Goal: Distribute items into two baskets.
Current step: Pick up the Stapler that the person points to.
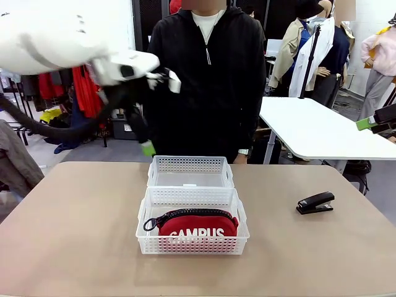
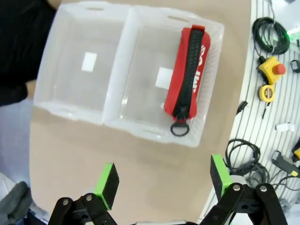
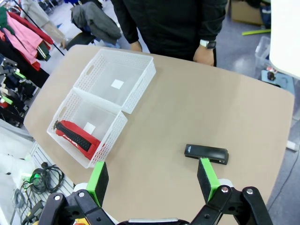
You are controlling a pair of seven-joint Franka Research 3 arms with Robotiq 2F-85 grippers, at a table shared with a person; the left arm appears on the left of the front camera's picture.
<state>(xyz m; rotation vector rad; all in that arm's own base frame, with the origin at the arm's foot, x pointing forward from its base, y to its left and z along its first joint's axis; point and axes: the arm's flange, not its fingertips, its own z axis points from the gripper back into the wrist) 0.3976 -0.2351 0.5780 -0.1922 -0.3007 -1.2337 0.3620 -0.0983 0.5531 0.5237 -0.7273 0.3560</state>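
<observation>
Two white lattice baskets stand end to end in the middle of the table. The near basket [image 1: 148, 213] holds the red "CAMPUS" pouch [image 1: 197, 224] against its front wall. Only a white label lies in the far basket [image 1: 189, 163]. The black stapler [image 1: 315, 203] lies on the table to the right. My left gripper [image 1: 147, 147] hangs open above the table, left of the near basket. From above, the left wrist view has the pouch [image 2: 187, 75] ahead of the open left gripper [image 2: 163, 178]. My right gripper [image 3: 152, 180] is open high to the right of the stapler [image 3: 206, 153], and its green tip [image 1: 366, 124] enters at the right edge.
A person in a black top stands at the far edge, hands low by the table rim [image 3: 205, 44]. A white table [image 1: 322, 130] stands behind on the right. Cables and tools [image 2: 272, 79] lie on a surface beside the table.
</observation>
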